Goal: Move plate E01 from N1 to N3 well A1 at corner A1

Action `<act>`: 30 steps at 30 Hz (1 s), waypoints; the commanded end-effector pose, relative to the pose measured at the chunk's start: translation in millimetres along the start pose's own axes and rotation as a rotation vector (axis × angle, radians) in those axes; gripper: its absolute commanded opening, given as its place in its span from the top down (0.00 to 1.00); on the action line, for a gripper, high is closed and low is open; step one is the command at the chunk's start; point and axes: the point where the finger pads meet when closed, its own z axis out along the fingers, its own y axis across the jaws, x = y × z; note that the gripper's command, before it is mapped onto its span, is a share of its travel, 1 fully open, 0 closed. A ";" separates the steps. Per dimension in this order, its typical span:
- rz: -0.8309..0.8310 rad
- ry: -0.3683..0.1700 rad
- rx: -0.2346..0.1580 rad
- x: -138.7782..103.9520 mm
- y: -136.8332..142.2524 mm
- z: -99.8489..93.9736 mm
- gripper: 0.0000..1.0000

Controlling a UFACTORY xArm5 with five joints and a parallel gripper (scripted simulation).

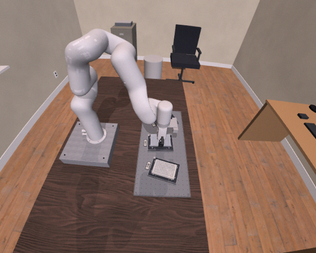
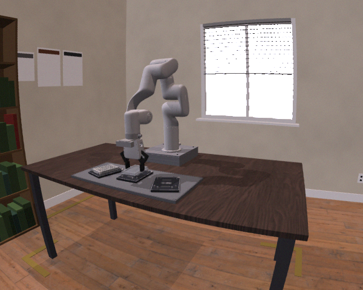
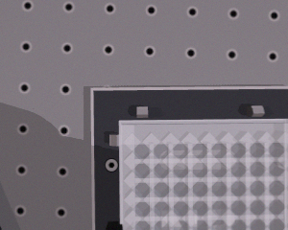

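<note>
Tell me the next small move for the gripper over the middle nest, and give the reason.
Probably a short straight descent, then release. The gripper is shut on the well plate, which appears to sit just over the middle black nest. In the wrist view the plate's edges run parallel to the nest's locator pegs, so no sideways correction looks needed. Full seating cannot be confirmed.

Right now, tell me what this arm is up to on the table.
The white arm's gripper is shut on a clear well plate, holding it low over the middle black nest on the grey perforated deck. A second well plate rests on the tilted nest nearer the top camera. The third nest carries no plate. The labels are too small to read.
</note>
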 end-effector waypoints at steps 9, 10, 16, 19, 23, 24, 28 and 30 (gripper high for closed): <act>0.000 0.004 -0.004 1.8 0.1 0.0 1.00; 0.000 0.004 -0.004 1.8 0.1 0.0 1.00; 0.000 0.004 -0.004 1.8 0.1 0.0 1.00; 0.000 0.004 -0.004 1.8 0.1 1.4 1.00; 0.000 0.004 -0.004 1.8 0.1 2.7 1.00; 0.000 0.004 -0.004 1.8 0.1 3.4 1.00; 0.000 0.004 -0.004 1.8 0.1 6.1 1.00; 0.000 0.004 -0.004 1.8 0.1 7.4 1.00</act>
